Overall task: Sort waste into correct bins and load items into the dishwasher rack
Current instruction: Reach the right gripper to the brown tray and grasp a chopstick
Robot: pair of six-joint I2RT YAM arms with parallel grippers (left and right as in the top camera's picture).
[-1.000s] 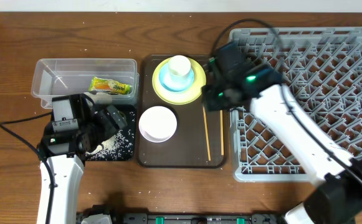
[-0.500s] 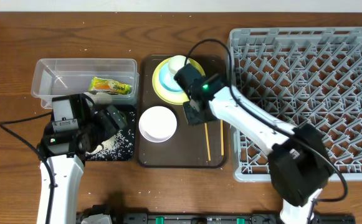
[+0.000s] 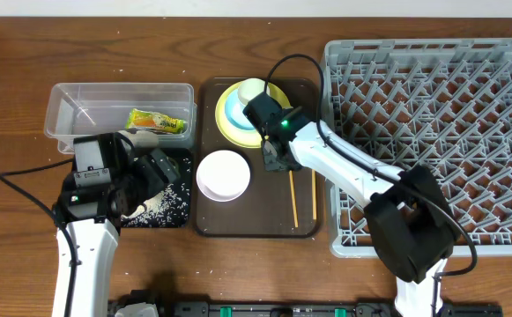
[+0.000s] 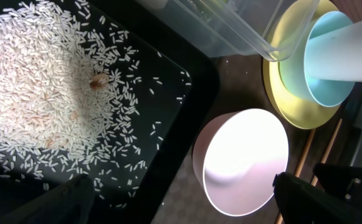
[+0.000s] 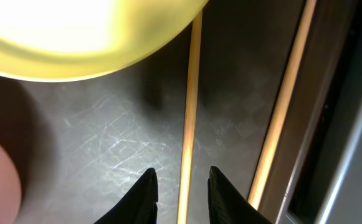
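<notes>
Your right gripper (image 5: 182,186) is low over the dark brown rectangular serving tray (image 3: 256,227). Its fingers are drawn in either side of the left one of the thin wooden chopsticks (image 5: 190,93), with a sliver of gap on each side, so it is not yet grasping anything. The other stick lies parallel, along that tray's right edge. At the tray's far end sits the round yellow plate (image 3: 225,129), with the light blue bowl (image 3: 233,112) and small white cup (image 3: 252,90) stacked on it. The white bowl with pinkish outside (image 3: 223,174) is on the tray's left half.

Your left gripper (image 4: 184,190) is spread wide and holds nothing. It hangs over the shallow black rectangular tray (image 4: 168,155) just left of the brown tray, where loose white rice grains (image 4: 37,93) lie. Left of the brown tray's far end, the clear plastic rectangular tub (image 3: 62,114) holds the green-yellow-orange snack wrapper (image 3: 159,121). The large grey plastic dishwasher rack (image 3: 432,88) stands just right of the brown tray.
</notes>
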